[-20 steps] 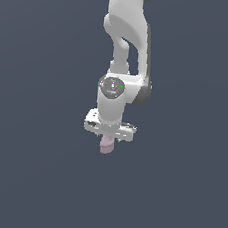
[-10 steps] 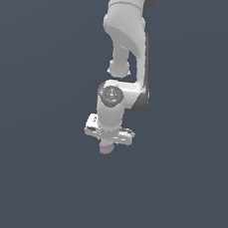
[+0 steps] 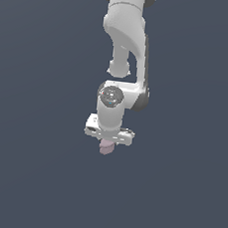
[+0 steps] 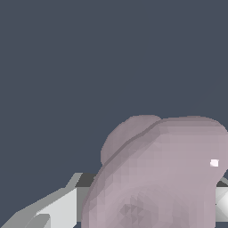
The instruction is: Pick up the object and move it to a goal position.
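Note:
The object (image 3: 106,148) is a small pale mauve-pink lump hanging just under the white hand of the arm in the exterior view. My gripper (image 3: 107,144) is shut on the object, whose lower end pokes out below the hand. In the wrist view the object (image 4: 160,178) fills much of the picture, a rounded pink mass with a notch along its top. A grey-white finger (image 4: 58,209) shows beside it; the far finger is mostly hidden behind the lump. No goal marker shows in either view.
A plain dark blue-grey background surrounds the arm (image 3: 124,47) in both views, with no other objects, edges or containers visible.
The arm has lowered a little, and the hand has sunk slightly over the object in the exterior view. The gripper has closed on the object.

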Robot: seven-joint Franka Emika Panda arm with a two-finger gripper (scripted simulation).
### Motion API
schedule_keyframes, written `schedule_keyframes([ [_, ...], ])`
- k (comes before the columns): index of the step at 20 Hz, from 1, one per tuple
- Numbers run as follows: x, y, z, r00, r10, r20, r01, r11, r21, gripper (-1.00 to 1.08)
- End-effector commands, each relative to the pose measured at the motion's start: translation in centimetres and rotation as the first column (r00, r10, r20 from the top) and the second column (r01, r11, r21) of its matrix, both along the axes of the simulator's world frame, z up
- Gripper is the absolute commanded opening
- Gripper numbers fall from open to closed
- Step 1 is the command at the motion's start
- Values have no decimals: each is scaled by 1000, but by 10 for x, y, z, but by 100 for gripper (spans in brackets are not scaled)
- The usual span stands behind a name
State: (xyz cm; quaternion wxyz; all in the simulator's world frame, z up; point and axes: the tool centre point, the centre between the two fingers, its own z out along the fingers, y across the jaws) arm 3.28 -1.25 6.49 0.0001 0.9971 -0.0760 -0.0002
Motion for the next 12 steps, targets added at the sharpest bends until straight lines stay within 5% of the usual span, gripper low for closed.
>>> schedule_keyframes([
  [1,0,-1,1,1000,-1,1,1,1000,0,-100],
  [12,-8,-35,43,1000,-1,1,1,1000,0,-100],
])
